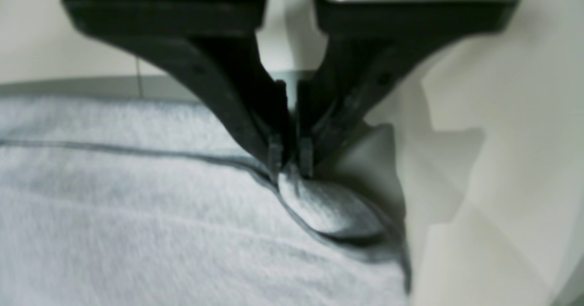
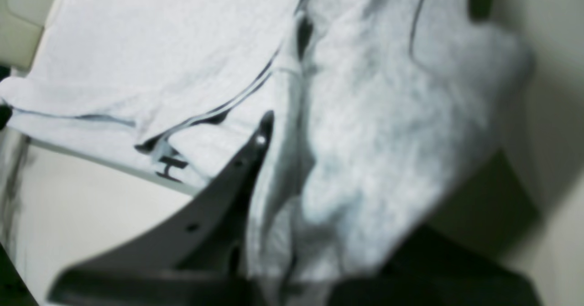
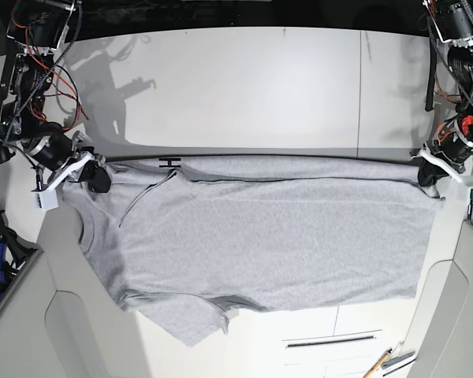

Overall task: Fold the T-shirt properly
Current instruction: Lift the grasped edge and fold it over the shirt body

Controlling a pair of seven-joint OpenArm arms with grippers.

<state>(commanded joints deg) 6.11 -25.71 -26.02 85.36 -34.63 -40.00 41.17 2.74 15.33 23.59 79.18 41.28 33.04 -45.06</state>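
Note:
The heather-grey T-shirt [image 3: 260, 228] lies spread plain side up on the white table [image 3: 244, 87], with its far edge doubled over along a straight fold. A black letter H [image 3: 169, 162] peeks out at that fold and also shows in the right wrist view [image 2: 169, 167]. My left gripper [image 3: 426, 172] sits at the shirt's far right corner, and in its wrist view the gripper [image 1: 290, 167] is shut on a pinch of grey fabric [image 1: 328, 210]. My right gripper [image 3: 97, 179] holds the far left corner. Cloth [image 2: 365, 160] bunches between its jaws and hides one finger [image 2: 246, 169].
A sleeve [image 3: 193, 327] lies short of the table's near edge. Red wiring [image 3: 47, 63] and arm links stand at the far left, and the other arm's wrist and gripper at the far right. A pencil and small tools [image 3: 390, 362] lie near the bottom right.

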